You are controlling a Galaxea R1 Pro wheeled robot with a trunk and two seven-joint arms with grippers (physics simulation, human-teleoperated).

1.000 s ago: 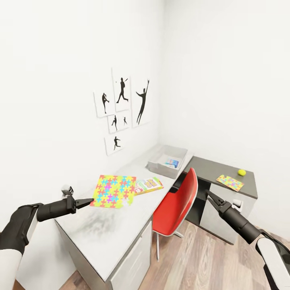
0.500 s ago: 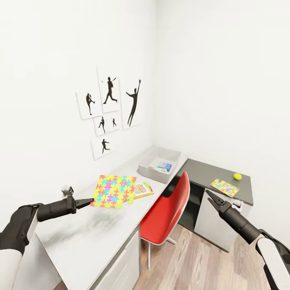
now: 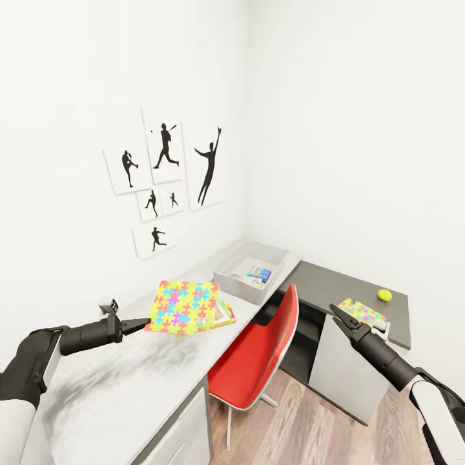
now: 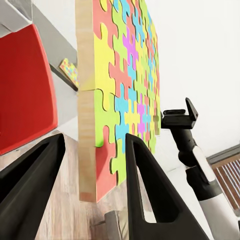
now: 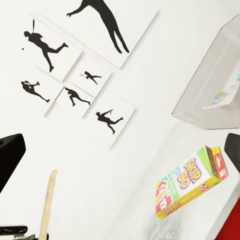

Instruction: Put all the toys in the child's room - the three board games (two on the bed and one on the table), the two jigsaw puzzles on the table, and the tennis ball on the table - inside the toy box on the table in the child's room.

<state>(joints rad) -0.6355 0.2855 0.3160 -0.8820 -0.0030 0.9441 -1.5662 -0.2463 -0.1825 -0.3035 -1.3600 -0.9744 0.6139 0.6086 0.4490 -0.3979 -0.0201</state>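
My left gripper (image 3: 141,322) is shut on the edge of a bright mosaic jigsaw puzzle (image 3: 184,306), held nearly upright above the pale table (image 3: 148,378). In the left wrist view the puzzle (image 4: 122,85) sits between the two fingers (image 4: 150,190). The Skip-Bo board game (image 3: 225,313) lies on the table, partly hidden behind the held puzzle; the right wrist view shows its lettering (image 5: 192,182). The toy box (image 3: 240,285) stands at the table's far end with the small blue board game (image 3: 259,272) inside. A second jigsaw puzzle (image 3: 362,311) and the tennis ball (image 3: 385,295) lie on the dark lower section. My right gripper (image 3: 336,314) hovers open beside that section.
A red-and-white swivel chair (image 3: 258,355) stands against the table between my two arms. Black baseball-player pictures (image 3: 165,177) hang on the white wall behind the table. Wood-plank floor (image 3: 303,426) shows under the right arm.
The whole picture has shifted, so the camera has moved: the table and pictures sit further left. Both arms hold their pose, the puzzle still in the left gripper.
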